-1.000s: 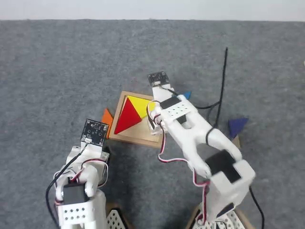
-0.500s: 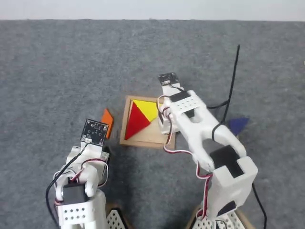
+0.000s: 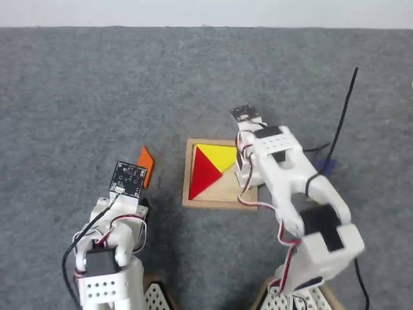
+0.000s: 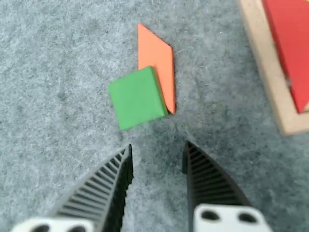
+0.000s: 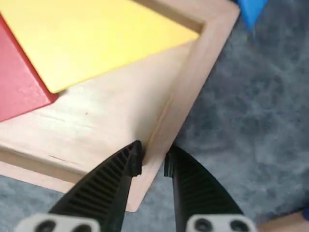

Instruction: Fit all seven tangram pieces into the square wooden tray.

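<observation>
Square wooden tray (image 3: 216, 203) sat mid-tabletop (image 3: 97, 84): light wood, raised rim. Red triangle (image 3: 203, 174) and yellow triangle (image 3: 222, 157) lay inside, touching, with the rest of the floor bare. Right pincer (image 5: 152, 157) was pinched narrow on the tray's rim near a corner, one finger inside, one outside. Left pincer (image 4: 157, 162) hung partly open near green square (image 4: 137, 98), which touched orange parallelogram (image 4: 157, 67). Blue piece (image 5: 251, 12) lay just off another tray corner.

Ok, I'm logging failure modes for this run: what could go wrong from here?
The right pincer clamps the tray near a corner; it may slip or tilt the tray, shifting the red triangle and yellow triangle. The green square lies against the orange piece, so the left pincer might catch both.
</observation>
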